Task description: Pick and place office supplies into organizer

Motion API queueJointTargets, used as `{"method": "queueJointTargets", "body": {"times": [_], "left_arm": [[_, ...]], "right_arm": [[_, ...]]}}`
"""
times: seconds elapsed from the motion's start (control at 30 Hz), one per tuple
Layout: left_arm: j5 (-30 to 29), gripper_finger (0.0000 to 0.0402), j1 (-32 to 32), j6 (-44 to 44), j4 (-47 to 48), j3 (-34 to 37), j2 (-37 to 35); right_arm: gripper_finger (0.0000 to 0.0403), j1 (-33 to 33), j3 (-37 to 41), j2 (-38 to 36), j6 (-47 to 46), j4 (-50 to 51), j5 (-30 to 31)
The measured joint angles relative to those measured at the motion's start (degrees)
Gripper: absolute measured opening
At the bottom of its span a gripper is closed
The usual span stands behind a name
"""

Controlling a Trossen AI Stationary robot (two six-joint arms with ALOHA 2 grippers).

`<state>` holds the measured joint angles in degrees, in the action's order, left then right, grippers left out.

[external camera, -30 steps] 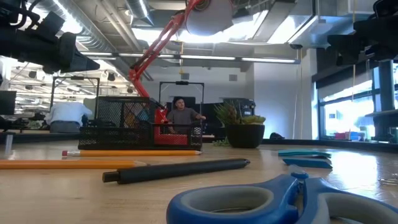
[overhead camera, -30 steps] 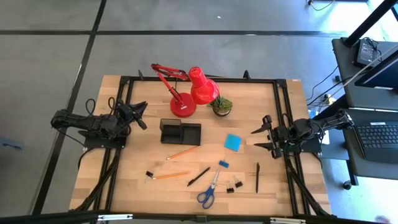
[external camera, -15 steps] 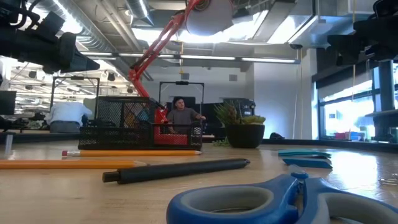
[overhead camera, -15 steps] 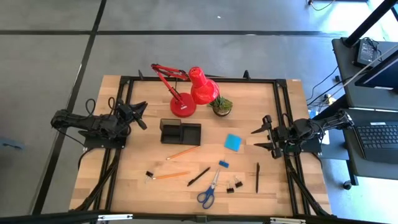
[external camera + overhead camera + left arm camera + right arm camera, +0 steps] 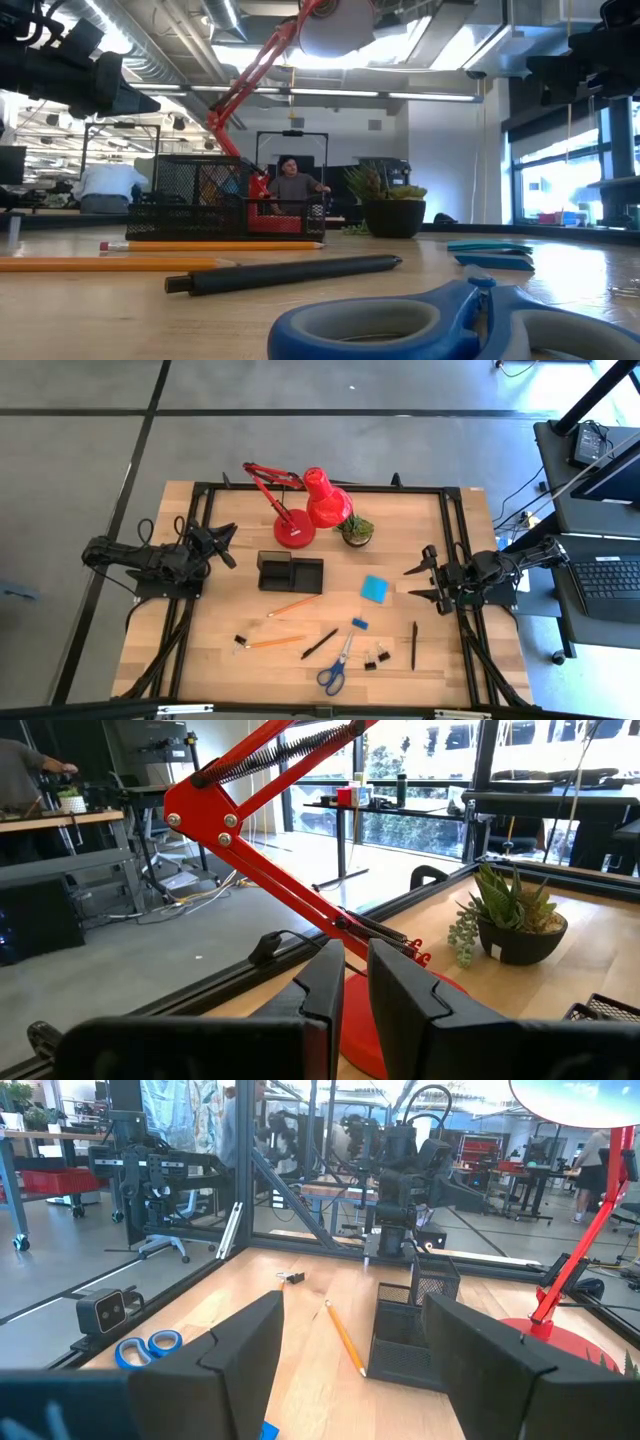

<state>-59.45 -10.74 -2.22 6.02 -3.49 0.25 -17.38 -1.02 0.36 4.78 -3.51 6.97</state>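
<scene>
Black mesh organizer [image 5: 290,572] on pale wood; left claw [image 5: 224,547] nearly together, right claw [image 5: 418,584] apart.

The organizer [image 5: 290,572] sits in the middle of the table [image 5: 200,650], with the lamp [image 5: 296,532] and the plant [image 5: 356,530] behind it. The note pad [image 5: 375,588] lies to its right. In front lie two pencils [image 5: 294,605], the pens [image 5: 319,644], the scissors [image 5: 336,666], the eraser [image 5: 359,623] and the binder clips [image 5: 377,657].

Robotics lab, open ceiling ducts [image 5: 180,60], workbenches [image 5: 60,1155], seated person [image 5: 292,182]
</scene>
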Motion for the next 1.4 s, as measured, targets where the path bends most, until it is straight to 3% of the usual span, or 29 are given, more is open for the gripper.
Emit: {"method": "queueJointTargets", "body": {"times": [0.73,0.87,1.4], "left_arm": [[0.0,0.0043,0.0,0.0,0.0,0.0,0.0],[0.0,0.0043,0.0,0.0,0.0,0.0,0.0],[0.0,0.0043,0.0,0.0,0.0,0.0,0.0]], "right_arm": [[0.0242,0.0,0.0,0.0,0.0,0.0,0.0],[0.0242,0.0,0.0,0.0,4.7,0.0,0.0],[0.0242,0.0,0.0,0.0,0.2,-0.1,0.0]]}}
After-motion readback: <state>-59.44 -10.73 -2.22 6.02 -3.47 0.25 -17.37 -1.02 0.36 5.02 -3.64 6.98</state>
